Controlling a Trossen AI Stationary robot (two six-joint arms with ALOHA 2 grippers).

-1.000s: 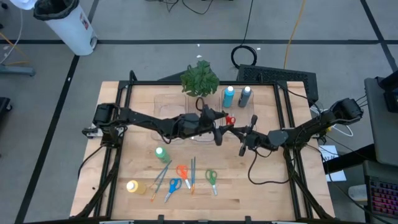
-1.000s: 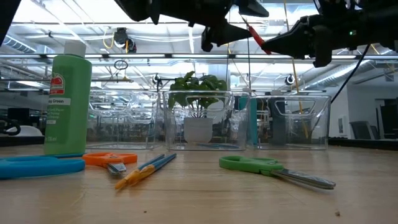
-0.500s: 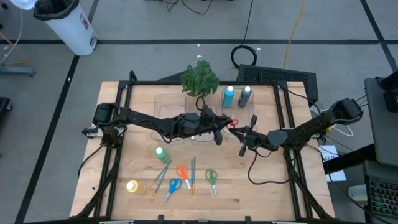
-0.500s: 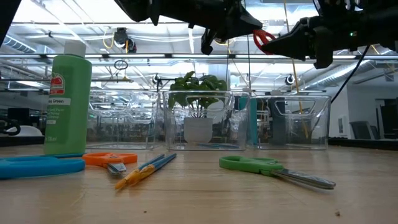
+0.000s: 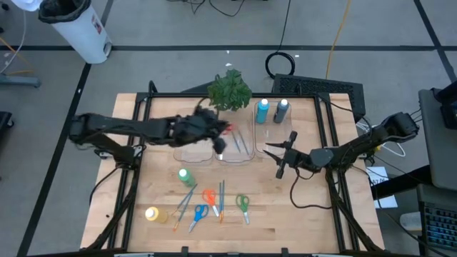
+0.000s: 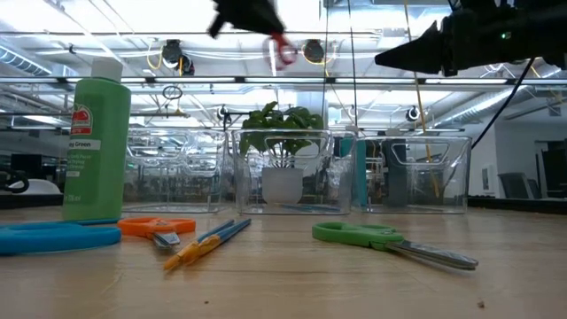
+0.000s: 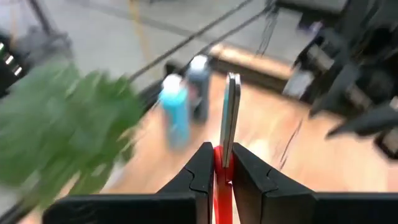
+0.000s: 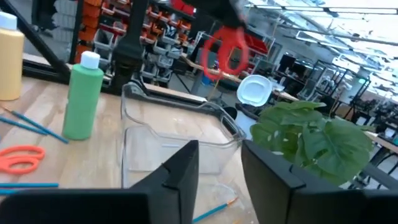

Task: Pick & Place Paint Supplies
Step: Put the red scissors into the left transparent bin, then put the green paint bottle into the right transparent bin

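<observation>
- Red-handled scissors (image 7: pixel 229 106) were pinched at the handle end between the left gripper's (image 7: pixel 219 171) closed fingers, steel blades pointing straight out ahead of the fingertips.
- Hung with that gripper high above the table, over the clear bins (image 5: pixel 246 161); could not tell which compartment lay directly beneath.
- Sat just beside the leafy plant (image 5: pixel 230 89), with the light blue bottle (image 7: pixel 175 109) and the dark bottle (image 7: pixel 199 84) farther out beyond the blade tips.
- Looked light and stiff: thin metal blades, hard plastic loops, nothing that would bend or crush under a firm pinch.
- Judged likely to swivel in a narrow two-finger hold, since the long blades stuck out well past the grip and smooth plastic offers little friction.
- Seemed best taken across the handles near the pivot, blades shut, as here; a hold on the bare steel would probably slip.
- Judged sturdy enough for a short drop into a bin, though the points might catch on a rim if lowered at a tilt.
- Right gripper (image 8: pixel 219 149) hovered empty off to the far side of the bins from the left gripper, fingers parted, aimed toward the scissors and touching nothing.
- Lying well below and behind both grippers on the wood: orange scissors (image 5: pixel 209 196), blue scissors (image 5: pixel 200 212), green scissors (image 5: pixel 243 203), thin brushes (image 5: pixel 184 203), a green bottle (image 5: pixel 185 175) and a yellow bottle (image 5: pixel 153 213), all apart from the bins.
</observation>
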